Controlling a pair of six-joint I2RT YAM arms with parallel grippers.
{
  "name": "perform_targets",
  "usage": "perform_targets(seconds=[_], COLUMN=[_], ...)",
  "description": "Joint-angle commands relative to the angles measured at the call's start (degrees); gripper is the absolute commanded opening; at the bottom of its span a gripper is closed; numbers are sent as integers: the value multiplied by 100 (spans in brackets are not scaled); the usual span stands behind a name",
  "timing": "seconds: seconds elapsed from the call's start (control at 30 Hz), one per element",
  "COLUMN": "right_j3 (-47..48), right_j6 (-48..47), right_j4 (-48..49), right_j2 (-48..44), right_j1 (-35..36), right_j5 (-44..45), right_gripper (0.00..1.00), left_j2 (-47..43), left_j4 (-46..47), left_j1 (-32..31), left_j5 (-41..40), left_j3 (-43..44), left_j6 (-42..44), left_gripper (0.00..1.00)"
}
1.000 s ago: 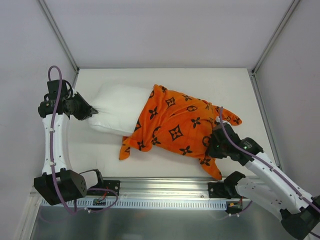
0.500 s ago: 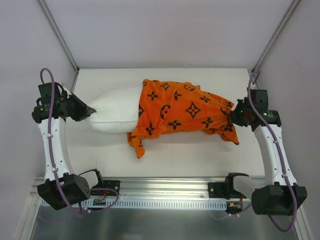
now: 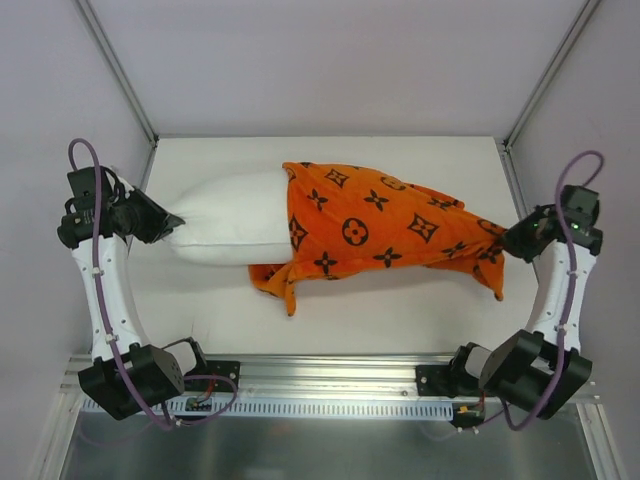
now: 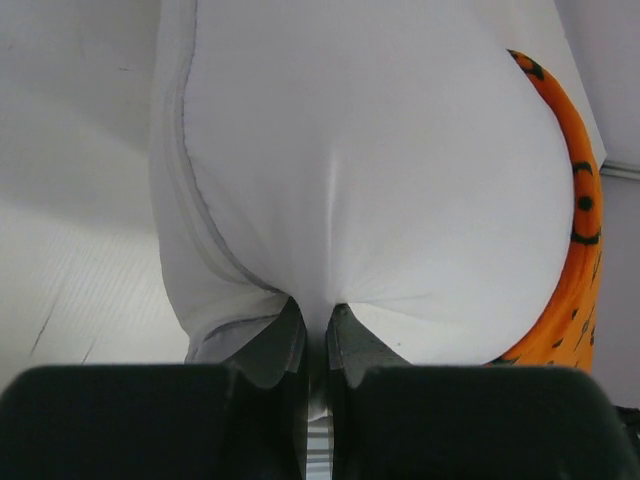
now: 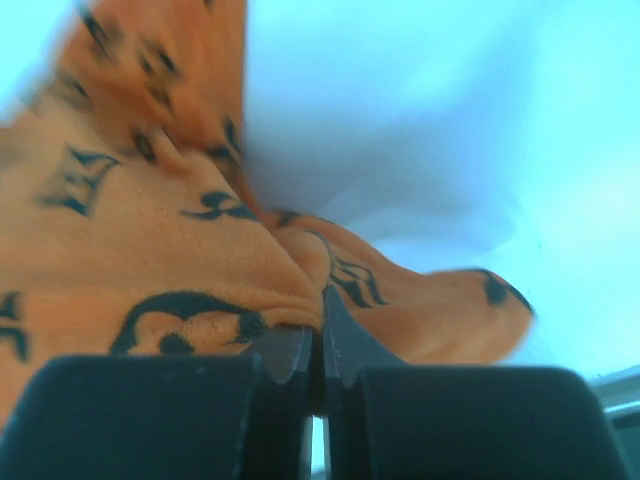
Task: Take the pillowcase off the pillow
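The white pillow point(image 3: 228, 225) lies across the table, its left part bare. The orange pillowcase point(image 3: 390, 228) with dark motifs covers its right part and stretches out to the right. My left gripper point(image 3: 168, 222) is shut on the pillow's left end; in the left wrist view the white fabric point(image 4: 360, 170) is pinched between the jaws point(image 4: 318, 325). My right gripper point(image 3: 512, 243) is shut on the pillowcase's right end; in the right wrist view the orange cloth point(image 5: 150, 240) is nipped between the jaws point(image 5: 320, 320).
The white table point(image 3: 330, 320) is walled by grey panels on three sides. A metal rail point(image 3: 330, 385) with the arm bases runs along the near edge. A loose flap of the pillowcase point(image 3: 280, 285) hangs down toward the front.
My right gripper has pulled the pillowcase's end far to the right, stretching it flat. My left gripper has drawn the pillow slightly left. More white pillow shows.
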Motion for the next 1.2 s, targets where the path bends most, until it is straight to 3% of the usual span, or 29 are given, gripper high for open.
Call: perform_targets(seconds=[0.0,0.13,0.33,0.37,0.4,0.47,0.5,0.6,0.63,0.8,0.9,0.93,1.03,1.1,1.17], right_j3=[955,1195,502,439,369,394,447,850,973,1616,1897,1985,2511,2975,3372], right_j6=[548,611,304,242,207,128,110,-4,-30,-128,-14,22,136,180,145], right_j4=[337,284,450,460,486,504,469,259,197,-59,-68,-59,-155,-217,-383], right_j2=[-239,-354,-494,-538,-661,-810,-881,-1031,-1040,-917,-646,-540,154,802,1261], right_j1=[-1298,-1538,-1126,-994,-941,-757,-686,-247,-98,1298,2773,3656,5205,6111,6590], right_j5=[134,115,264,264,238,237,229,263,299,378,904,1210,1985,2381,2688], right_gripper=[1,1,3,11,37,65,83,95,97,98,98,99,99,100,100], left_j2=[-184,-193,-245,-315,-333,-351,-342,-439,-491,-615,-536,-475,-247,-114,70], left_j4=[595,604,604,604,595,595,604,595,604,578,525,447,341,244,226], left_j1=[389,513,513,513,513,513,513,513,513,486,-91,-772,-1901,-2683,-3237], left_j5=[-434,-399,-179,-205,-197,-31,162,77,6,-320,-652,-1097,-1698,-1945,-2042], left_j3=[402,411,341,289,227,183,122,42,16,86,226,348,516,525,464], left_j6=[69,26,-54,-80,-89,-28,16,43,52,165,306,315,254,131,-26], left_gripper=[0,0,0,0,0,5,37,77,98,99,99,99,99,99,99])
